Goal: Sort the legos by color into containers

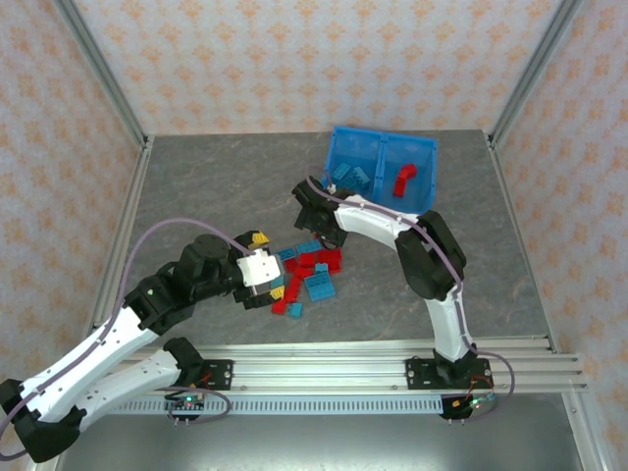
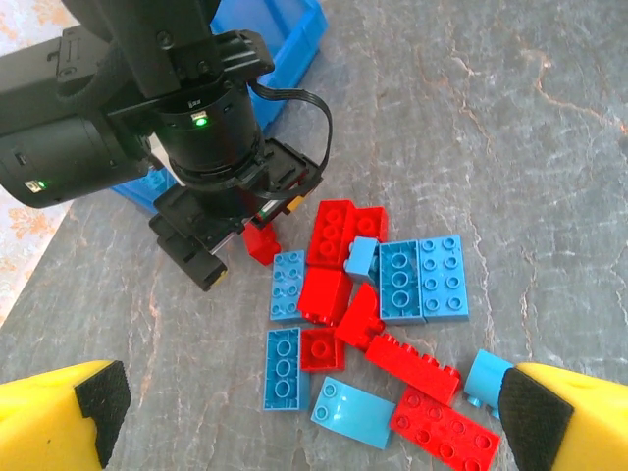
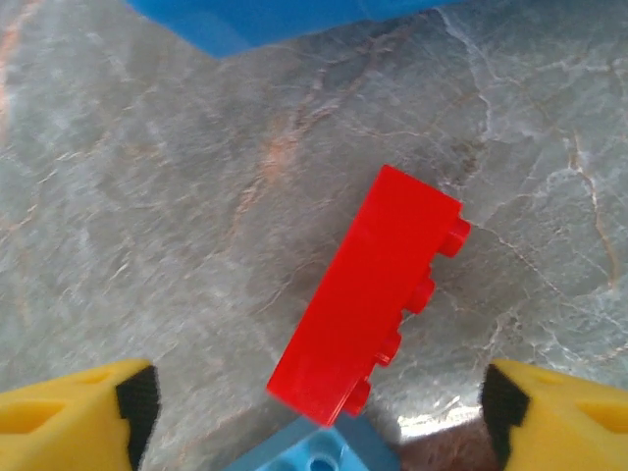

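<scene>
L claw (image 2: 319, 410) spread wide above the brick pile (image 1: 309, 275) mid-table. R claw (image 3: 314, 402) also apart, straddling a red brick (image 3: 368, 294) on its side, no contact. Bin (image 1: 355, 145) at 1 o'clock from pile: blue bricks (image 1: 351, 178) in L half, a red one (image 1: 403, 180) in R half.

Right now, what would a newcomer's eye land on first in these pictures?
The scatter of red and light blue legos in the middle of the table stands out first, with the translucent blue bin behind it toward the far edge. Next comes the right end effector, jaws wide, hovering over one red brick that lies on its side.
</scene>
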{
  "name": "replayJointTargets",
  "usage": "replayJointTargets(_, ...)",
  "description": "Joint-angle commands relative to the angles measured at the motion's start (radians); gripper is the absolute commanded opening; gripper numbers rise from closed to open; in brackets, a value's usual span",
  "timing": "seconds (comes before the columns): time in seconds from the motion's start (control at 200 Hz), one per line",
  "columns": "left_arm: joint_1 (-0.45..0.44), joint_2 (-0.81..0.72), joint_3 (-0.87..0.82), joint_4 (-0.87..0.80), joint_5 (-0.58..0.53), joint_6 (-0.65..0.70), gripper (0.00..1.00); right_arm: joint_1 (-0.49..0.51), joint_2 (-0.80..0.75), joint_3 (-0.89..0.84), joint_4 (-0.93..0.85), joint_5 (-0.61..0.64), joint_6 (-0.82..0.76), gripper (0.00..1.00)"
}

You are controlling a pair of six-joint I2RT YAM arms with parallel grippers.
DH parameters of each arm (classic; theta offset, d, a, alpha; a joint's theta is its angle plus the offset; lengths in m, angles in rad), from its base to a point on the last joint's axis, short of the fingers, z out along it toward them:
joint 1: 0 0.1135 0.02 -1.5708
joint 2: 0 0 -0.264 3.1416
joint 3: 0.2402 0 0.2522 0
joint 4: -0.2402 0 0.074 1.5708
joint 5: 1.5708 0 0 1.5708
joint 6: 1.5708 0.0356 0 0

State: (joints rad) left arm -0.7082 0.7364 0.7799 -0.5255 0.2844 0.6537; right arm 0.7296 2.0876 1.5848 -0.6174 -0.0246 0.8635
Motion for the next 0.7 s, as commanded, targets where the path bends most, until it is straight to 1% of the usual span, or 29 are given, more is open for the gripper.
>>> replayJointTargets(0.0, -0.004, -0.020, -0.014, 0.014, 0.008, 0.043, 1.00, -0.013, 0.027, 0.017, -0.022, 0.029, 0.011, 0.74)
replayJointTargets(0.05, -0.003, -0.020, -0.020, 0.018, 0.011, 0.044, 1.00, -0.013, 0.037, 0.014, -0.018, 0.026, 0.012, 0.66)
replayJointTargets(0.165, -0.003, -0.016, -0.031, 0.035, 0.030, 0.044, 1.00, -0.013, 0.043, 0.002, -0.011, 0.032, 0.014, 0.54)
replayJointTargets(0.35, -0.003, -0.009, -0.045, 0.072, 0.074, 0.032, 1.00, -0.013, -0.013, -0.041, 0.019, 0.053, 0.007, 0.34)
replayJointTargets(0.46, -0.005, -0.015, -0.064, 0.102, 0.078, 0.020, 1.00, -0.009, -0.073, -0.086, 0.040, 0.068, 0.008, 0.28)
replayJointTargets(0.586, -0.009, -0.032, -0.096, 0.151, 0.070, 0.006, 1.00, 0.017, -0.161, -0.130, 0.047, 0.074, -0.008, 0.27)
replayJointTargets(0.696, -0.021, -0.044, -0.121, 0.182, 0.047, -0.002, 1.00, 0.074, -0.261, -0.134, 0.006, 0.121, -0.062, 0.27)
